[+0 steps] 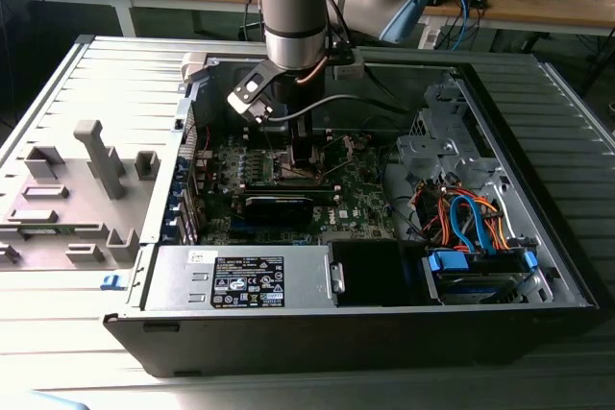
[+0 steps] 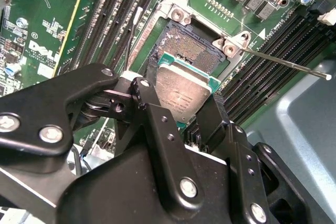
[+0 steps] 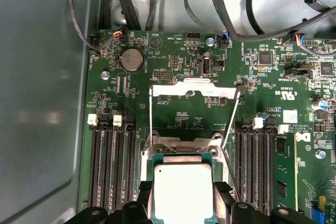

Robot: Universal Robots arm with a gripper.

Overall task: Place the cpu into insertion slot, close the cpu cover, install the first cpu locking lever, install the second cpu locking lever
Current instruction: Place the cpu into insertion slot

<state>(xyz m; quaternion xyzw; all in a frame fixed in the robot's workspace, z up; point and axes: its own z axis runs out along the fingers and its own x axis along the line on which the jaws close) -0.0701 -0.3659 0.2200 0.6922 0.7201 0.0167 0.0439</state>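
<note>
cpu (image 3: 182, 192): 1
insertion slot (image 2: 191, 45): 1
cpu cover (image 3: 194, 88): 1
locking levers (image 2: 283, 62): 2
gripper (image 2: 181, 103): 1
coin battery (image 3: 132, 60): 1

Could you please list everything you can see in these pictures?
cpu: one, silvery-grey, in the gripper over the insertion slot.
insertion slot: one, dark with silver rim, uncovered.
cpu cover: one, silver, swung open.
locking levers: two, thin silver rods, unlatched.
circuit board: one, green, inside the case.
case: one, dark grey, open.
cables: several, orange and blue, exterior view's right.
arm: one, grey and blue, reaching into the case.
gripper: one, black, shut on the cpu.
</note>
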